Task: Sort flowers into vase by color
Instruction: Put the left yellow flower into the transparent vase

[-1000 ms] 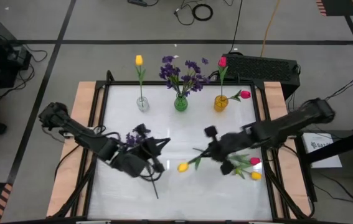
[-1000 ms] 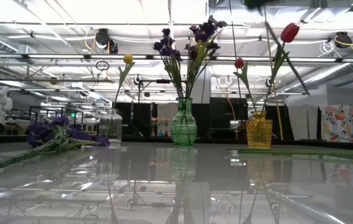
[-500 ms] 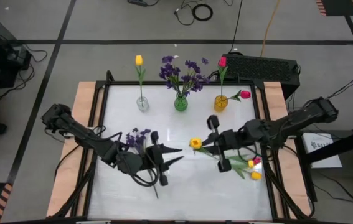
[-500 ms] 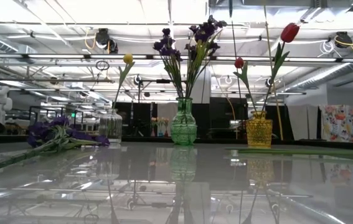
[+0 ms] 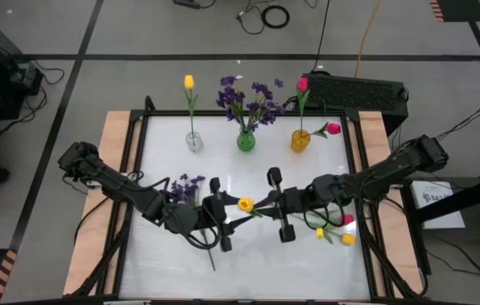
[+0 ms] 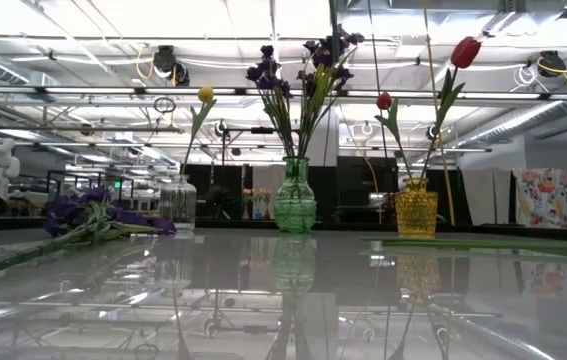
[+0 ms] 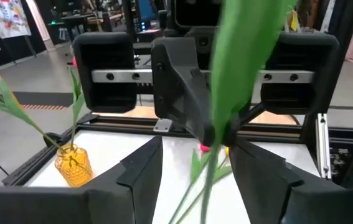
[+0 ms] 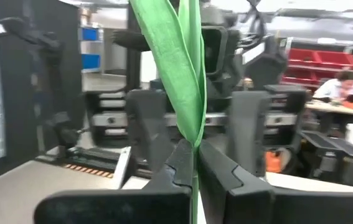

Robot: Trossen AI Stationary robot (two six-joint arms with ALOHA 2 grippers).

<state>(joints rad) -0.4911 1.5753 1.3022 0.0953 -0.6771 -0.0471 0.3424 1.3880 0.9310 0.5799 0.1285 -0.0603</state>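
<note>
My right gripper (image 5: 267,204) is shut on a yellow tulip over the table's middle; its bud (image 5: 245,204) points at my left gripper (image 5: 236,213). That gripper is open and faces the right one. Its fingers (image 7: 140,169) stand on either side of the tulip's green leaf (image 7: 241,59); whether they touch it, I cannot tell. At the far edge stand a clear vase (image 5: 193,141) with a yellow tulip, a green vase (image 5: 245,141) with purple flowers, and an amber vase (image 5: 300,140) with pink-red tulips. A purple bunch (image 5: 187,186) lies flat on the table. My right gripper pinches the yellow tulip's stem and leaf (image 8: 192,138) between its two fingers. The fingers come level from the table's right side. The bud end sticks out past the fingertips toward the left gripper, and the flower is lifted clear of the table.
Loose pink (image 5: 346,219) and yellow (image 5: 347,239) tulips lie on the table's near right, under my right arm. A large black box (image 5: 358,89) sits beyond the far right corner. Bare glossy tabletop (image 5: 248,267) shows along the near edge.
My right gripper has carried the yellow tulip toward the table's left and turned it, so the bud now points at my left gripper. My left gripper has opened and shifted a little toward the table's right, up to the bud.
</note>
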